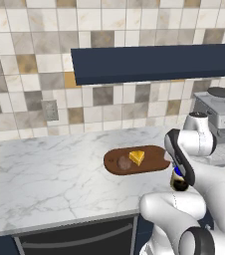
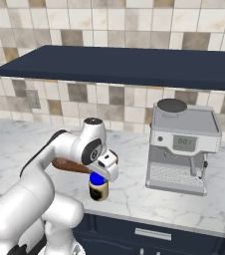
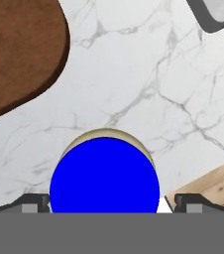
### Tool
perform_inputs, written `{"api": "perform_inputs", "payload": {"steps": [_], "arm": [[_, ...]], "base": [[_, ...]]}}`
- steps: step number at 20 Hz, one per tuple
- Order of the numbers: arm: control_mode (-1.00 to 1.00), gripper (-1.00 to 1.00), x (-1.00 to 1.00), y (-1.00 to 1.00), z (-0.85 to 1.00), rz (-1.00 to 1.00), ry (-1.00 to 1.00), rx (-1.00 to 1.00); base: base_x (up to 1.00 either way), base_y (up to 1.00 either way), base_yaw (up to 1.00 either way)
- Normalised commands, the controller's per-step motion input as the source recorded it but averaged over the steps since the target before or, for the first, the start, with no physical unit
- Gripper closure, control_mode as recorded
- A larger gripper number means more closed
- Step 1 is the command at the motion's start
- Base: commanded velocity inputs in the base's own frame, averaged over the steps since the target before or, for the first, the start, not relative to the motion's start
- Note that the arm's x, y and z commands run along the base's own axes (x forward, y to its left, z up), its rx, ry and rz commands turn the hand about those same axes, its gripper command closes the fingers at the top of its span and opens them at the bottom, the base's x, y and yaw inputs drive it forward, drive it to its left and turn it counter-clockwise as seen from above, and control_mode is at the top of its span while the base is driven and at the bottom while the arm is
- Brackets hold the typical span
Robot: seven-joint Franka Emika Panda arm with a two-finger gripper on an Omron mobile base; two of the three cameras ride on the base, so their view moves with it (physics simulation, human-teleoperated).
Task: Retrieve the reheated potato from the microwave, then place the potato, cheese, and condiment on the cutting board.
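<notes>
Marble-topped counter (image 1: 50,169), white with grey veins, taken as the landmark. Cutting board (image 1: 152,157): dark reddish-brown oval, flat on the counter well back from its front edge. Potato (image 1: 124,162) and cheese (image 1: 137,157): side by side on the board. Condiment (image 2: 98,188): blue-lidded jar upright on the counter, just off the board's end, toward the steel coffee machine (image 2: 181,147). Gripper (image 3: 106,203): directly above the jar, jaws spread wide to either side of the lid, grasping nothing.
</notes>
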Motion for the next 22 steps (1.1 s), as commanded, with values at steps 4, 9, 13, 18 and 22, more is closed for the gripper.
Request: {"api": "perform_inputs", "payload": {"steps": [4, 9, 13, 18, 22], "arm": [[-1.0, -1.0, 0.02, 0.0, -0.1, 0.0, 0.01, 0.0], [-1.0, -1.0, 0.0, 0.0, -0.09, 0.0, 0.0, 0.0], [-1.0, -1.0, 0.0, 0.0, -0.09, 0.0, 0.0, 0.0], [-1.0, -1.0, -0.01, 0.0, -0.17, 0.0, 0.02, 0.0], [-1.0, -1.0, -0.06, 0.0, -0.23, 0.0, 0.04, 0.0]], "base": [[0.0, 0.0, 0.0], [0.0, 0.0, 0.0], [0.0, 0.0, 0.0], [0.0, 0.0, 0.0], [0.0, 0.0, 0.0]]}}
